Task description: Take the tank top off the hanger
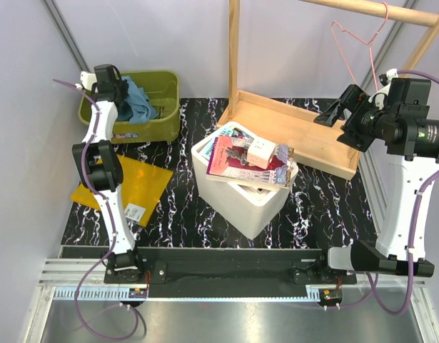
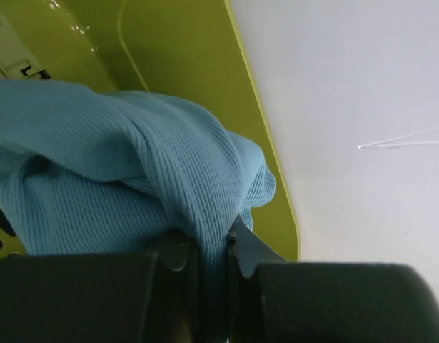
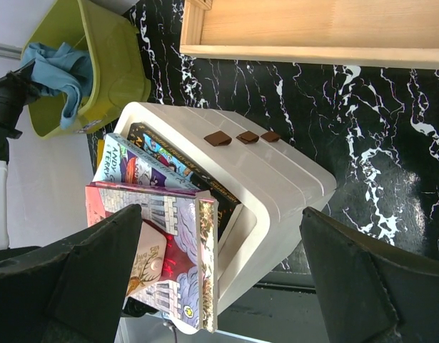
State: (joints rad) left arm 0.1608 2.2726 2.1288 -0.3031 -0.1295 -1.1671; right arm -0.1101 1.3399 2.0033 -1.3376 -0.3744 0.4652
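The teal-blue tank top (image 1: 135,102) lies crumpled in the green bin (image 1: 162,121) at the back left. My left gripper (image 1: 110,91) is shut on a fold of it; in the left wrist view the ribbed fabric (image 2: 133,179) is pinched between the fingers (image 2: 244,246). The tank top also shows in the right wrist view (image 3: 61,71). The pink wire hanger (image 1: 355,43) hangs bare from the wooden rail at the back right. My right gripper (image 1: 332,114) is open and empty, held in the air below the hanger; its fingers (image 3: 91,275) are spread wide.
A white box (image 1: 251,204) holding books and a small white item stands mid-table. A wooden rack with a tray base (image 1: 305,139) is at the back right. A yellow sheet (image 1: 130,186) lies at the left. Walls close both sides.
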